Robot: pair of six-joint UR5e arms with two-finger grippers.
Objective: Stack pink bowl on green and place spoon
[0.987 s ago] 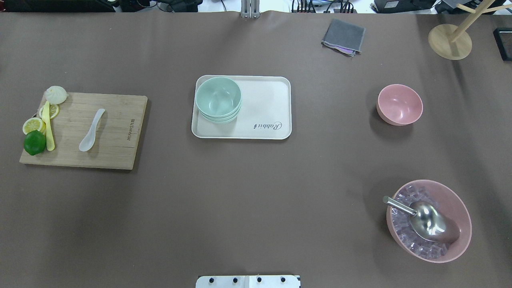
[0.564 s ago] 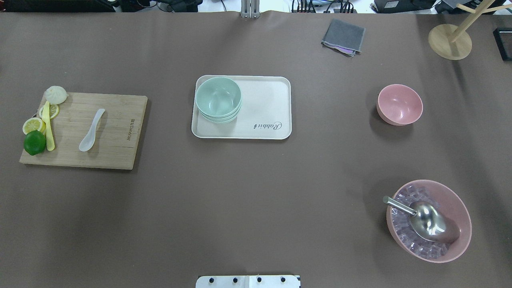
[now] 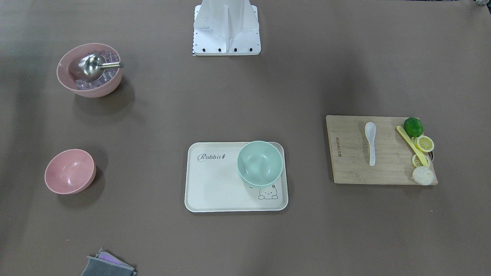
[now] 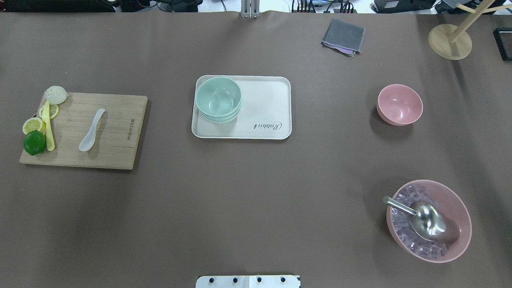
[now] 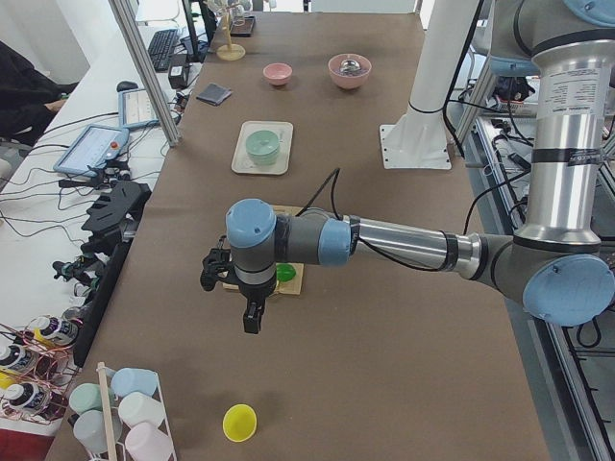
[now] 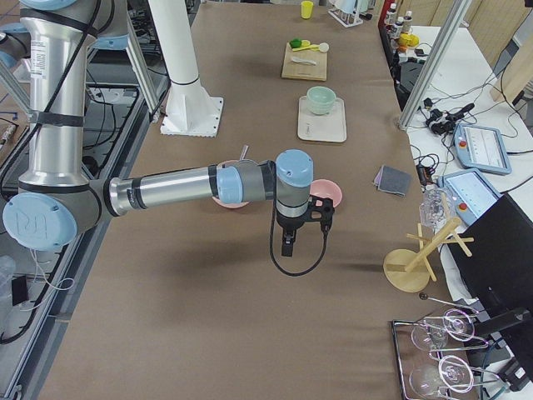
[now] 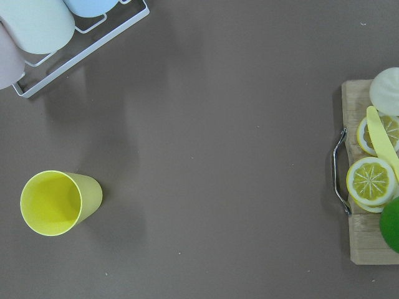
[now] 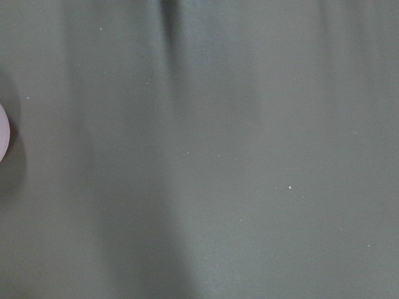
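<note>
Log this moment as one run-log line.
stage: not started | small pink bowl: unstacked | green bowls: on tray | spoon: on cutting board | left claw, right claw: empty, open/closed state unclear

The cream tray (image 3: 215, 188) carries the word "Rabbit" in dark script near one corner, with a small cartoon animal drawn at the opposite corner. The wooden cutting board (image 3: 351, 168) bears a short printed brand line along one edge, too small to read.

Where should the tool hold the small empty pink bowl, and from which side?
Grip the rim of the pink bowl, coming from straight above, with one jaw inside and one outside. It stands upright, open and empty, apart from other things on the table, so its thin wall looks free all round.
</note>
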